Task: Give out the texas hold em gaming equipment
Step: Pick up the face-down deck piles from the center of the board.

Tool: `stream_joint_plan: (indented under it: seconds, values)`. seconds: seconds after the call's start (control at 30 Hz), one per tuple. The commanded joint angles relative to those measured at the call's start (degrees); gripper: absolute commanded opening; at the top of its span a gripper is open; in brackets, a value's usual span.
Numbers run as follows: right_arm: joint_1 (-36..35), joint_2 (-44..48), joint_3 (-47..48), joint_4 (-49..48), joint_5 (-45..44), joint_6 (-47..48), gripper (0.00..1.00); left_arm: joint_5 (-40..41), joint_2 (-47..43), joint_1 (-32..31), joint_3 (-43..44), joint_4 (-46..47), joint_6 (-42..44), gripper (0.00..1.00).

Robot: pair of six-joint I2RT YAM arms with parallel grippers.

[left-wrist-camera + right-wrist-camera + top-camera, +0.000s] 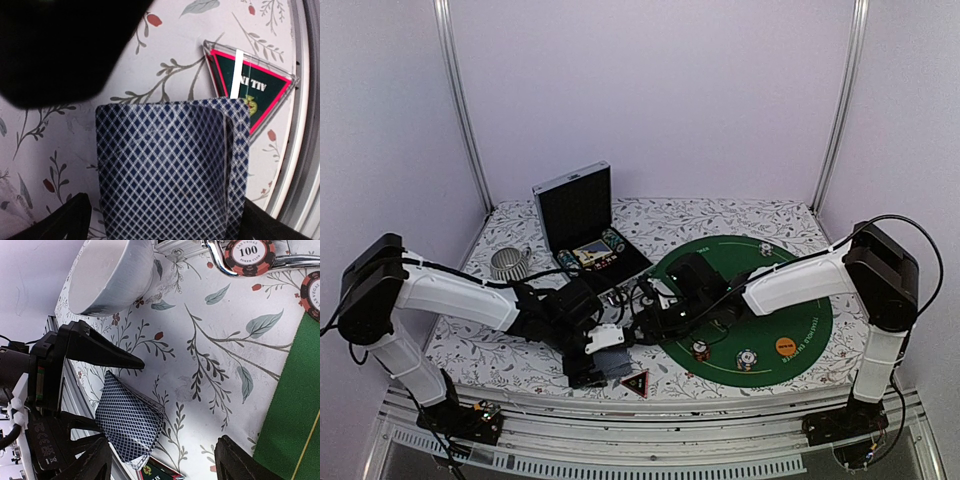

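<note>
Now the deck of blue diamond-backed playing cards (165, 170) lies flat on the flowered tablecloth (170, 45), in the lower middle of the left wrist view, between the wide-apart fingers of the left gripper (165, 227). Its upper right corner covers part of the black red-edged triangle (250, 85). The right gripper (165, 465), fingers also apart, hangs near the cards.
</note>
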State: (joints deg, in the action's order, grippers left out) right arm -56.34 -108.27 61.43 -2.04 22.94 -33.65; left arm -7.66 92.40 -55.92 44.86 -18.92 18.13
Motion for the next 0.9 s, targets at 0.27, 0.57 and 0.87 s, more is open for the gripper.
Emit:
stream_joint_plan:
  seconds: [0.27,0.57,0.87]
  values:
    - [0.92,4.15,-1.61,1.21,-2.18,1.13,0.74,-2.25,3.44,-0.47,0.37,0.3,0.66,0.68]
    - [1.92,6.67,-2.13,2.38,-3.47,1.72,0.75,2.35,-2.18,-0.71,-2.37,4.96,-0.4,0.65]
    - [2.43,9.34,-2.78,0.42,0.79,3.29,0.79,7.48,-8.23,-2.17,-2.21,5.95,0.94,0.6]
